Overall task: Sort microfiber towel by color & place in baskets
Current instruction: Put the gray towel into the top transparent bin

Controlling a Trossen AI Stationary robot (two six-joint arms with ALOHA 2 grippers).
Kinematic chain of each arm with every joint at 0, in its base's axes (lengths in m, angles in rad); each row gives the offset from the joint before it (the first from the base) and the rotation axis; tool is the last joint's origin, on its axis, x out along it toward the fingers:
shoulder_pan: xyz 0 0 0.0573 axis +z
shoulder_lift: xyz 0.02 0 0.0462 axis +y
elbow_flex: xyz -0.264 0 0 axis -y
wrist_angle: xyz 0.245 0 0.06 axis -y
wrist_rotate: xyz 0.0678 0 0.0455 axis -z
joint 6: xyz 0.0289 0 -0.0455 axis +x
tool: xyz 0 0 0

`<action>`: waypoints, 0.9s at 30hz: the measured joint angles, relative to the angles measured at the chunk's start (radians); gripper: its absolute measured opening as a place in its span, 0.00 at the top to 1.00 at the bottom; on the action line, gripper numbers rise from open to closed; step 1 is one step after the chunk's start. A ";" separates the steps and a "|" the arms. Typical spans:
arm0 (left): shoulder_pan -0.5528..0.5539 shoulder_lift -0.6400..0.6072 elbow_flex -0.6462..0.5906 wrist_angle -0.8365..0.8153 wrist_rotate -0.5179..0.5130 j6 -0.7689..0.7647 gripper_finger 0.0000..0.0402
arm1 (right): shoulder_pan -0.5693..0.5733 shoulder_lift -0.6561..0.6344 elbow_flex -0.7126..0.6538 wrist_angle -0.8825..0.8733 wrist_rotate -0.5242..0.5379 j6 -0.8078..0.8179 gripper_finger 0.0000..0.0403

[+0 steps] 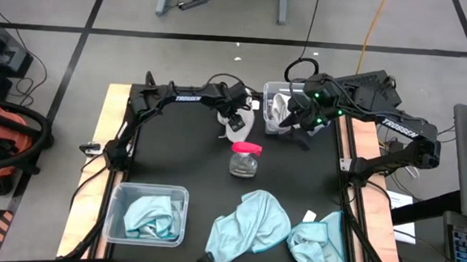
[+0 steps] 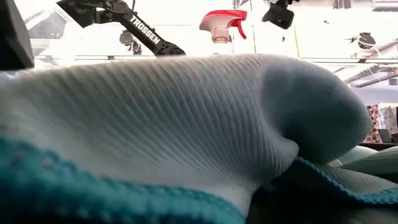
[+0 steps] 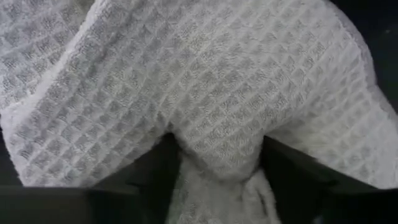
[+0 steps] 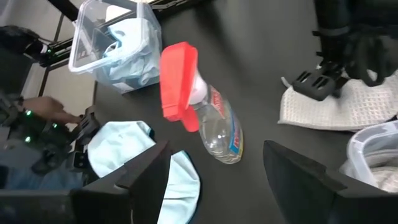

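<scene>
Overhead, the left end effector [image 1: 236,119] presses down on a white towel [image 1: 235,133] lying on the black tabletop [image 1: 175,156] near its far edge, just beside a clear basket [image 1: 270,91] that already holds white cloth. The right end effector [image 1: 293,118] hangs over that basket, fingers apart and empty. A second basket [image 1: 117,195] at the near left corner, long axis across the tabletop, holds teal towels; two more teal towels [image 1: 248,221] lie loose near the front edge. "TROSSEN" is printed on both arms.

Level with the tabletop, a teal-edged towel [image 2: 186,137] fills the frame; a spray bottle [image 2: 222,26] peeks behind.

From the left wrist, the fingers [image 3: 155,168] are closing on a fold of white waffle-weave cloth [image 3: 205,81].

From the right wrist, the bottle [image 4: 208,118] stands with its red trigger pointing away from the teal basket [image 4: 81,31]; its label is unreadable.
</scene>
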 joint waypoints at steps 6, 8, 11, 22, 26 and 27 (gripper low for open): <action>0.018 -0.007 -0.001 -0.048 0.028 0.055 0.80 | 0.036 0.000 0.000 -0.008 0.000 0.001 0.39; 0.018 -0.008 -0.001 -0.079 0.007 0.068 0.90 | 0.043 0.000 0.000 -0.008 0.001 0.001 0.39; 0.034 -0.019 -0.002 -0.098 0.035 0.068 0.96 | 0.049 0.000 0.000 -0.009 0.003 0.001 0.39; 0.037 -0.194 0.007 -0.118 0.049 0.067 0.96 | 0.048 0.000 0.000 0.001 0.010 -0.025 0.39; 0.035 -0.276 0.007 -0.117 0.039 0.047 0.96 | 0.048 0.000 0.000 0.034 0.045 -0.044 0.39; 0.033 -0.295 0.008 -0.115 0.041 0.044 0.96 | 0.048 0.000 0.000 0.045 0.059 -0.049 0.39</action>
